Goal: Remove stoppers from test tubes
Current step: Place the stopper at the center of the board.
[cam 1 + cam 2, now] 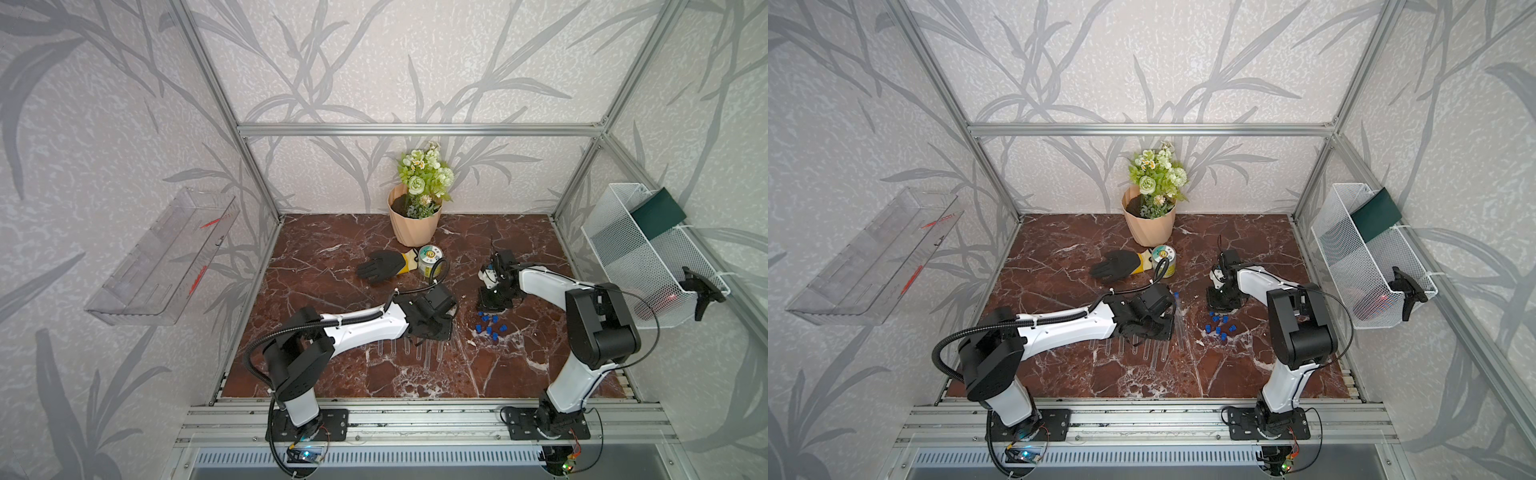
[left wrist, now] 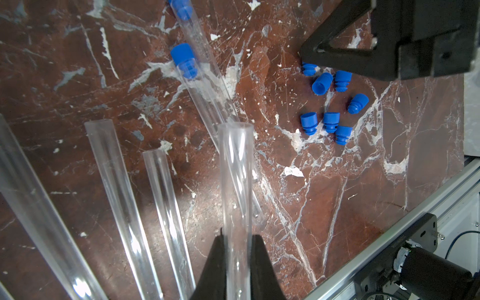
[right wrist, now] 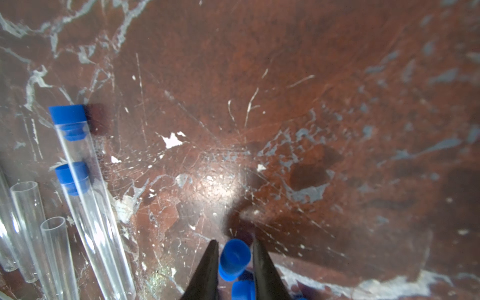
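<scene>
Flanking a blue stopper [image 3: 234, 257] above the loose pile [image 2: 331, 121], the right gripper [image 3: 235, 241] is set narrow; pinched or freed cannot be told. Released high, it could be bounced away. An uncapped tube [image 2: 235, 168] is clamped by the left gripper [image 2: 237, 236]

Even light, edges perhaps soft.

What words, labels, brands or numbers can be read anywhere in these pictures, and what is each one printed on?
No text here can be read for certain.
Small jar beside the black glove: its round green and yellow lid label is too small to read.
Black bracket on the frame rail: a line of pale print, too blurred to read.
Clear wall tray: red marks, too small to tell whether they are writing.
</scene>
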